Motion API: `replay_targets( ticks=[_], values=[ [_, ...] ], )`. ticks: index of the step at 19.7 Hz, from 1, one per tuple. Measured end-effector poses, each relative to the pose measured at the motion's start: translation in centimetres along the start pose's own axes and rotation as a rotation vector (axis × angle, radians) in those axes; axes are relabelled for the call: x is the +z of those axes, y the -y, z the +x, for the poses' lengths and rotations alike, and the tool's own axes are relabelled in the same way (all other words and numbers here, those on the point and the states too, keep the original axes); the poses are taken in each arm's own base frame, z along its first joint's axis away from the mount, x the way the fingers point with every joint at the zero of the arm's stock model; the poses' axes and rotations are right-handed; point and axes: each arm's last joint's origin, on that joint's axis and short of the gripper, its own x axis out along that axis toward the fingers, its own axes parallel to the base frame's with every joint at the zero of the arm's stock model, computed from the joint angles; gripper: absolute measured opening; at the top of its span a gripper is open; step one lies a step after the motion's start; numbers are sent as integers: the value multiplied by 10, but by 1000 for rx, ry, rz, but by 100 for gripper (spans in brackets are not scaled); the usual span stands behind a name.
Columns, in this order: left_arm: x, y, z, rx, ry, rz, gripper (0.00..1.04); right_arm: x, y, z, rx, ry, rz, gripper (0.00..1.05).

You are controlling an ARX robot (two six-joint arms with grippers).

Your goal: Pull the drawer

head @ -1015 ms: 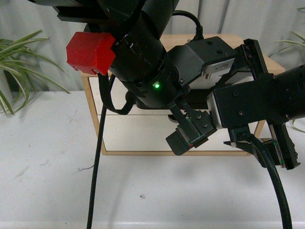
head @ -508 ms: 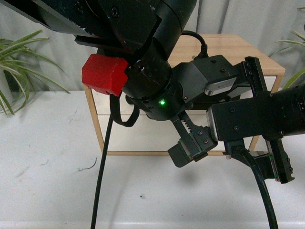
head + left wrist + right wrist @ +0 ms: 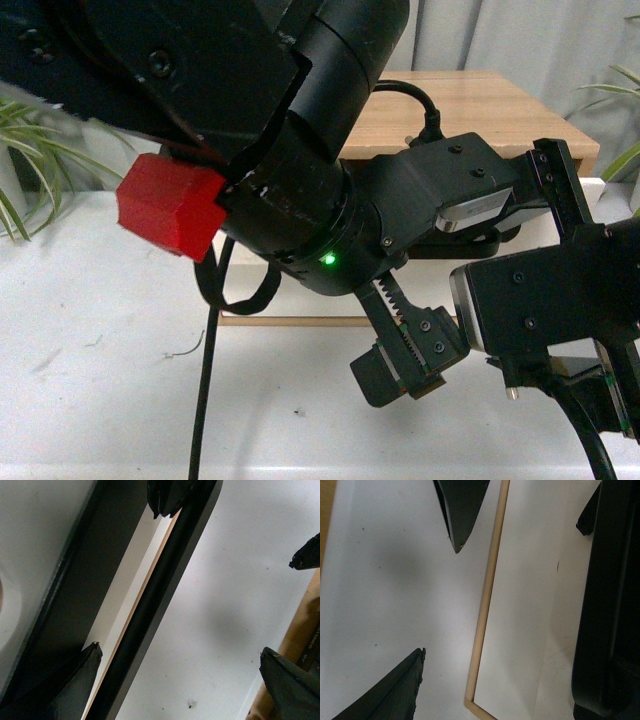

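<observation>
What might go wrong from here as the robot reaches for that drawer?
1. The left gripper is open, and the long black bar handle runs across the line between its fingertips. Closing may miss or slip off.
2. The right gripper, also open, hangs close beside it, so the arms might bump.
3. The thick black left arm hides most of the light wooden cabinet from the front camera.

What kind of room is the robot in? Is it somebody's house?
Probably a test room or lab rather than a house. A bare white table holds a small wooden cabinet, a plain grey curtain hangs behind it, and a leafy plant stands at the side.
</observation>
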Motion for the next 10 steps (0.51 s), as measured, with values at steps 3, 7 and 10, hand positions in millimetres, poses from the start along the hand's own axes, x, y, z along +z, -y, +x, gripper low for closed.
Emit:
replay_targets(
  ticks=[3,7,10],
  values=[
    [-8,10,-13,-23,30,-11,98,7,-11,-6,2,-14,-19,98],
    [-16,26,-25,-52,49,-13,98,14,-28,-19,39,-14,-8,98],
    [-21,40,-33,-79,52,2,98,20,-38,-32,83,-5,7,98]
  ],
)
